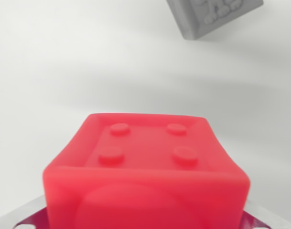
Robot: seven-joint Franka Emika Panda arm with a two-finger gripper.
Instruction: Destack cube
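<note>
No readable writing or brand anywhere; the only markings are moulded ones. The red cube point(145, 171) fills the lower middle of the wrist view, very close to the lens & partly blurred. Its upward face is recessed w/ a raised rim and carries four round studs in a 2x2 layout; the near face shows a soft rounded bulge, too blurred to read as any shape. Grey cube point(213, 16) sits at top of view, right of centre, cropped by the frame edge, turned at an angle, w/ embossed relief on one face, too cut off to make out. The two cubes are well apart, both over a plain white table point(64, 71). Arm pose: camera looks down at the table from above, red cube right in front of it. Gripper fingertips not in view; only pale metal parts point(26, 212) w/ small holes peek out at the bottom corners behind the cube, but the claw is clamped on the red cube.
</note>
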